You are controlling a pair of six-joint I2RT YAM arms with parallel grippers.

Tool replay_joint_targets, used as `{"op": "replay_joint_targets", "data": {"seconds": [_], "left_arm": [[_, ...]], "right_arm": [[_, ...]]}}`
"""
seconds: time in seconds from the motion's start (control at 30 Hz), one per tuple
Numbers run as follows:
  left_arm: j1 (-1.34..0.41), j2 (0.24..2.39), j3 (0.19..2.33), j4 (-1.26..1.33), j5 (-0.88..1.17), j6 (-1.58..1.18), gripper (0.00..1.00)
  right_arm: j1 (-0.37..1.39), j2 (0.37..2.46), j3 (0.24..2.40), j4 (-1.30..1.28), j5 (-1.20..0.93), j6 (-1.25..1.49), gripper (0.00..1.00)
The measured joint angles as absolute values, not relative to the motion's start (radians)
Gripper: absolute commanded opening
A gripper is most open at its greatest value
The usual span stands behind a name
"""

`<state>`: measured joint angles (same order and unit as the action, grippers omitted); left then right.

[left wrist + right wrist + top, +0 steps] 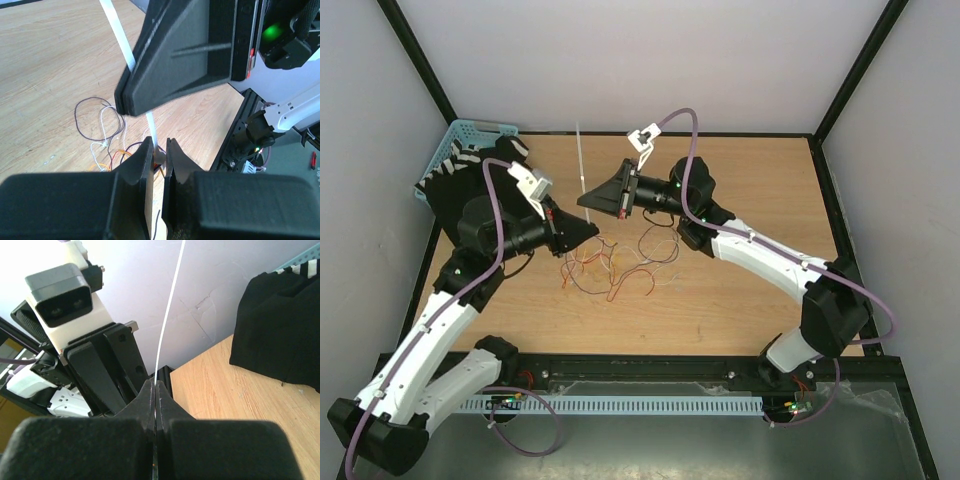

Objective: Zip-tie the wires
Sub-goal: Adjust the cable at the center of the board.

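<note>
While right tool (155, 386) pinches tie (117, 31), wires (620, 265) — tangled

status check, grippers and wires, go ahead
Left gripper shut on zip tie low end. Right gripper shut on its strap above. Wires a loose tangle on table. Nothing in the way.

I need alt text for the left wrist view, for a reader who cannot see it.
The black left gripper at the bottom and the black right gripper above it are both shut on one thin white plastic zip tie. Beyond them, thin curly coloured wires lie on the light wooden table.
</note>
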<state>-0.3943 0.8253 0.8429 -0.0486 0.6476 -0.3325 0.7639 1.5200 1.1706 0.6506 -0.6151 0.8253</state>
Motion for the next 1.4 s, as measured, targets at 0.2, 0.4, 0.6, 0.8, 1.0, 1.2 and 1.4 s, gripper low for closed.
{"op": "replay_joint_targets", "data": {"seconds": [0.2,0.4,0.6,0.8,1.0,1.2,1.4], "left_arm": [[-0.395,0.786,0.764,0.013,0.626,-0.363,0.01],[-0.414,0.780,0.711,0.061,0.607,-0.387,0.02],[-0.423,0.782,0.702,0.061,0.590,-0.388,0.15],[-0.429,0.825,0.767,0.014,0.596,-0.362,0.48],[-0.432,0.854,0.861,-0.054,0.612,-0.319,0.71],[-0.432,0.838,0.903,-0.096,0.655,-0.245,0.75],[-0.431,0.862,0.911,-0.131,0.768,-0.184,0.75]], "right_arm": [[0.749,1.533,1.218,0.578,-0.623,0.805,0.00],[0.743,1.542,1.221,0.538,-0.642,0.799,0.00],[0.737,1.549,1.221,0.525,-0.667,0.801,0.00],[0.726,1.546,1.220,0.549,-0.694,0.804,0.00],[0.714,1.505,1.219,0.546,-0.700,0.794,0.00],[0.677,1.452,1.216,0.509,-0.715,0.779,0.00],[0.622,1.438,1.216,0.433,-0.775,0.769,0.00]]}}
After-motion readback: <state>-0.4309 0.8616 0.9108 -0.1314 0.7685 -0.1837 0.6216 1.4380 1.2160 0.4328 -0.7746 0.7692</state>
